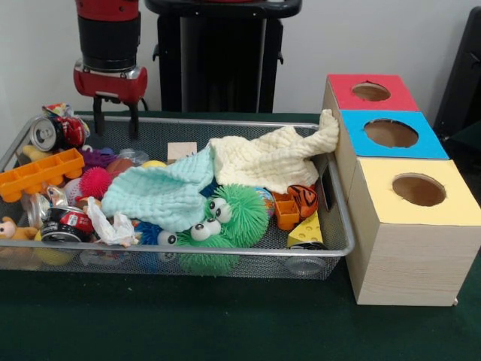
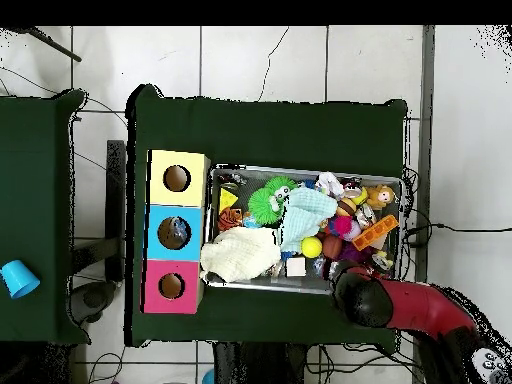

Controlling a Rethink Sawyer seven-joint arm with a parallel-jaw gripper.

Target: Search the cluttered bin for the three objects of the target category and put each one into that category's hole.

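Your pincer (image 1: pixel 115 120) hangs spread and empty over the bin's (image 1: pixel 342 226) rim, at about 10 o'clock in the front view, well apart from the three holes. The task does not say which category is wanted, so judge by what lies in reach.

Two cloths sit on top near the middle: a mint one (image 1: pixel 161 192) and a cream one (image 1: pixel 270 158) whose corner drapes onto the box (image 1: pixel 406 248) at 2 o'clock. Both look light and limp; pinch a raised fold, and expect them to drag neighbours along.

The green spiky balls (image 1: pixel 225 226) with googly eyes at 6 o'clock look soft and springy, and may squirm out of a shallow grip. The pink one (image 1: pixel 95 181) at 9 o'clock looks the same sort.

The can (image 1: pixel 56 131) at 10 o'clock seems thin-walled and smooth; take it across the body. The orange brick (image 1: pixel 41 173) is stiff and likely easy to hold by its sides.

The red (image 1: pixel 372 92), blue (image 1: pixel 391 133) and yellow (image 1: pixel 418 189) holes carry no labels. No writing can be read on anything.
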